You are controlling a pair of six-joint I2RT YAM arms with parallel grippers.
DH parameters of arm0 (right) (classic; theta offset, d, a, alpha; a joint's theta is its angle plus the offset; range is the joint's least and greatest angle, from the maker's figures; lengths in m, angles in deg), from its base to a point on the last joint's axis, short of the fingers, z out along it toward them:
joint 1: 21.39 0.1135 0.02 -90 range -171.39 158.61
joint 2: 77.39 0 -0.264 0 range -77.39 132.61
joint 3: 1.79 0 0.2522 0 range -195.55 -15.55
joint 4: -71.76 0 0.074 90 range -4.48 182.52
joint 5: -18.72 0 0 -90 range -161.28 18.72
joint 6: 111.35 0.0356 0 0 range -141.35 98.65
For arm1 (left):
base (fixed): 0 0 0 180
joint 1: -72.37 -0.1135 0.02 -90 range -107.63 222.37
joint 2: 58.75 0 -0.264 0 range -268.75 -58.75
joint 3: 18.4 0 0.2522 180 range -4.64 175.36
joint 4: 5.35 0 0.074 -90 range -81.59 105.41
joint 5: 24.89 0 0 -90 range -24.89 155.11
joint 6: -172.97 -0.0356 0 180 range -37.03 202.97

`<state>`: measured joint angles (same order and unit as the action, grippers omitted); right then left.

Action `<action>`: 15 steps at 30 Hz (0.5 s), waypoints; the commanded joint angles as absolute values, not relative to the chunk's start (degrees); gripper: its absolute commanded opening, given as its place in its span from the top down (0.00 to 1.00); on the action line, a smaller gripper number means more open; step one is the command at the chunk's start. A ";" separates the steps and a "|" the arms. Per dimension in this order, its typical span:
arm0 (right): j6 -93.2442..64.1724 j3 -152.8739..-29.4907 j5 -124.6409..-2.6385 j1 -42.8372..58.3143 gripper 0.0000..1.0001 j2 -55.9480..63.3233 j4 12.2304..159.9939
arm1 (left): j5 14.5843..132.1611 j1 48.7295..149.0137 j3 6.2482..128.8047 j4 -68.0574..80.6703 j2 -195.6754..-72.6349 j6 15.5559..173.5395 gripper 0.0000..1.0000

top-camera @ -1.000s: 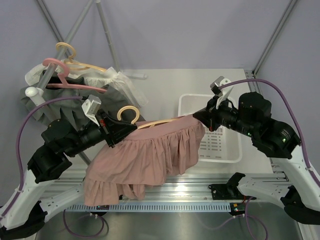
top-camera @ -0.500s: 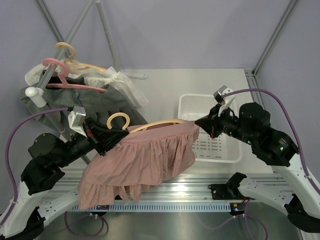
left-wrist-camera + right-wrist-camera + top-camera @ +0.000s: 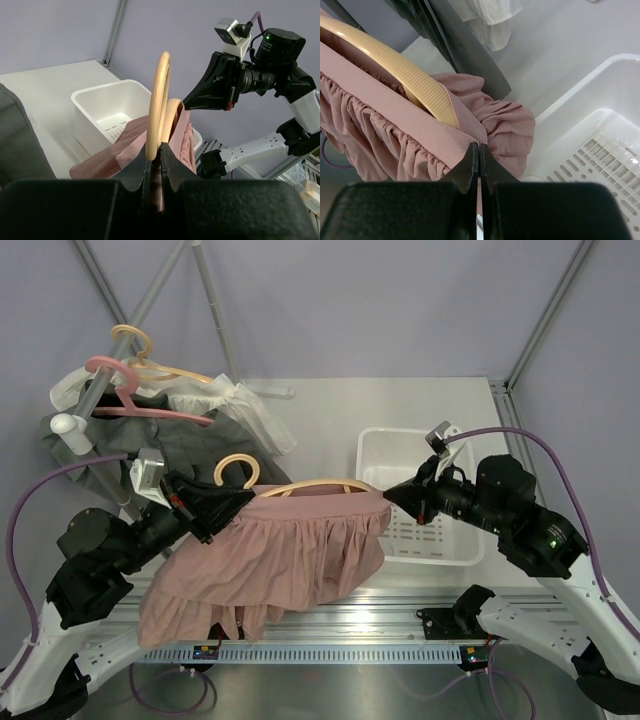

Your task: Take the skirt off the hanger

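A pink ruffled skirt [image 3: 280, 550] hangs on a cream hanger [image 3: 310, 485], held in the air between my two arms. At the hook end my left gripper [image 3: 222, 502] is shut on the hanger. In the left wrist view the jaws [image 3: 160, 148] clamp the cream hanger [image 3: 157, 100], with pink skirt cloth [image 3: 135, 140] bunched beside them. My right gripper [image 3: 388, 496] is shut on the skirt's waistband at the hanger's other end. The right wrist view shows the tips [image 3: 479, 146] pinching the waistband [image 3: 395, 125] just below the ribbed hanger arm [image 3: 415, 82].
A white slotted basket [image 3: 420, 510] sits on the table under the right gripper. At the back left a rack [image 3: 80, 420] carries a pink hanger [image 3: 130, 390] with grey and white garments. A metal rail [image 3: 400, 625] runs along the front edge.
The left arm has drawn the hanger's hook end to the left. The right gripper has moved lower. The skirt's hem has swung left.
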<state>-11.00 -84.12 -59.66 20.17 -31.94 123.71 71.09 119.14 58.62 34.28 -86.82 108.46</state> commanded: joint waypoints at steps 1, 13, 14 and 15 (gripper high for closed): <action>-10.19 -82.44 -59.68 19.04 1.00 -34.59 125.51 | 65.38 118.87 61.97 19.75 -87.48 108.55 1.00; -12.21 -81.20 -66.71 19.04 1.00 -40.74 132.54 | 60.63 118.95 63.21 23.53 -87.14 106.70 1.00; -12.21 -81.03 -66.88 19.04 1.00 -41.44 132.80 | 60.37 118.95 63.12 23.44 -87.05 106.70 1.00; -12.21 -80.68 -67.06 19.13 1.00 -41.79 133.24 | 60.10 118.95 63.03 23.61 -86.88 106.61 1.00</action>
<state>-10.39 -81.96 -61.28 19.84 -40.53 126.05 67.46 119.29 59.12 32.33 -89.16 108.01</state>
